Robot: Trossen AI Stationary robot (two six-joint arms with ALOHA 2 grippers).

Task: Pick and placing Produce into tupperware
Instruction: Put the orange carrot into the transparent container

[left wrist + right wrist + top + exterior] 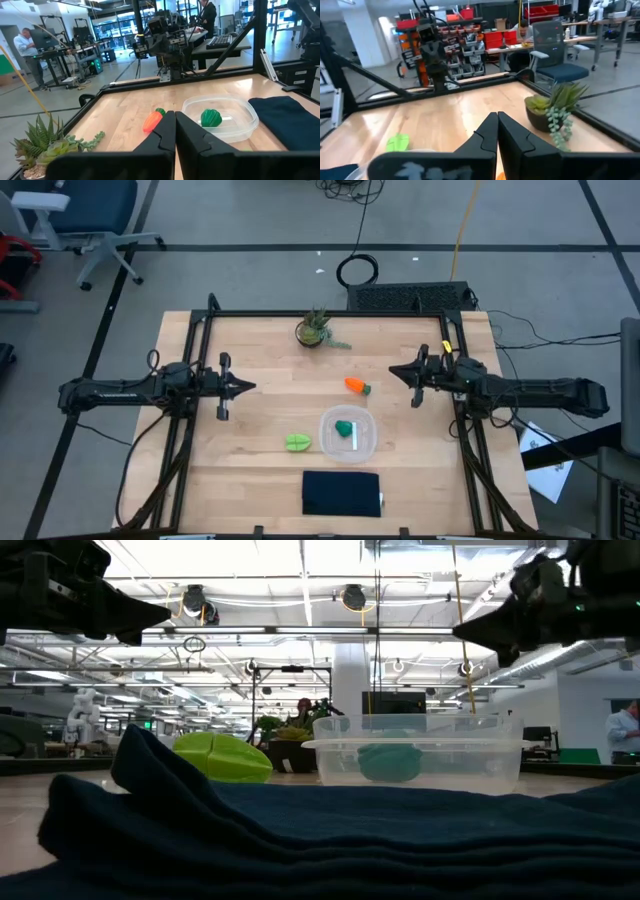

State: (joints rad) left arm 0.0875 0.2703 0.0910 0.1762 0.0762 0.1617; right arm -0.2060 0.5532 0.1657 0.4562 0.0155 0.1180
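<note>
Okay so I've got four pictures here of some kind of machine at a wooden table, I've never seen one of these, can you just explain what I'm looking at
It is a two-armed robot at a wooden table. One camera looks down from above, one sits at table height, and one rides on each wrist. The left end effector and right end effector hover at either side, fingers shut, holding nothing. On the table lie a clear tupperware with a dark green toy lump inside, an orange carrot beyond it, a lime-green leafy piece beside it, a dark folded cloth near the front edge, and a potted plant at the back.
</note>
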